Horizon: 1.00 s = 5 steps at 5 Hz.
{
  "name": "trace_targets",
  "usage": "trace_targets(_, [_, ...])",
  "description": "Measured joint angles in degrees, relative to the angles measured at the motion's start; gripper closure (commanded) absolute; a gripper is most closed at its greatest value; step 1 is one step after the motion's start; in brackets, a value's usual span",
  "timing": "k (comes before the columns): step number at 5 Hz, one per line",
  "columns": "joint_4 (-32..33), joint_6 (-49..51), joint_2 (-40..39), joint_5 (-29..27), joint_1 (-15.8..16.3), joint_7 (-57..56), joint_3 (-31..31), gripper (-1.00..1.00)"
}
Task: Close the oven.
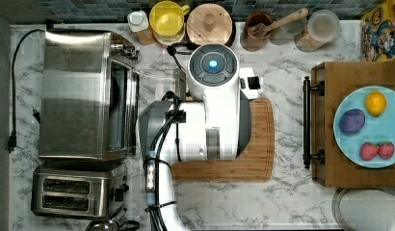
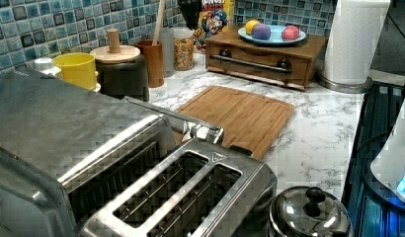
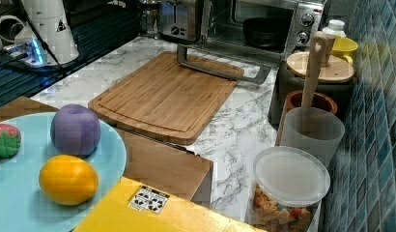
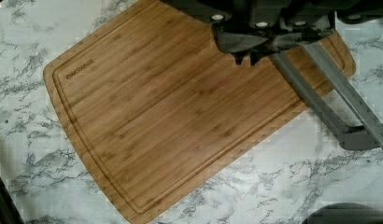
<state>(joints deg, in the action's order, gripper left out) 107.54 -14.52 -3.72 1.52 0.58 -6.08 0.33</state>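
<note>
The oven is a big brushed-steel box at the top view's left, with its black cord running down its outer side. In the right view its glass door lies folded down, open, and the long bar handle reaches over the edge of a wooden cutting board. A dark pan sits inside. My gripper is shut on nothing and hovers above the board, high above the handle and well clear of it. It also hangs high in the left view.
A two-slot steel toaster stands beside the oven, with a kettle lid near it. Jars, a yellow cup and a utensil pot line the tiled back wall. A wooden drawer box carries a plate of toy fruit.
</note>
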Motion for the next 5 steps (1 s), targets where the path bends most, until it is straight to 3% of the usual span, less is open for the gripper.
trace_targets(2, [1.3,-2.3,-0.2,-0.8,-0.3,-4.0,0.2,1.0])
trace_targets(4, [8.3,-15.1,0.3,-14.5,0.1,-23.2,-3.8,1.0])
trace_targets(5, [12.8,-15.5,0.3,-21.1,-1.6,-33.4,-4.9,1.0])
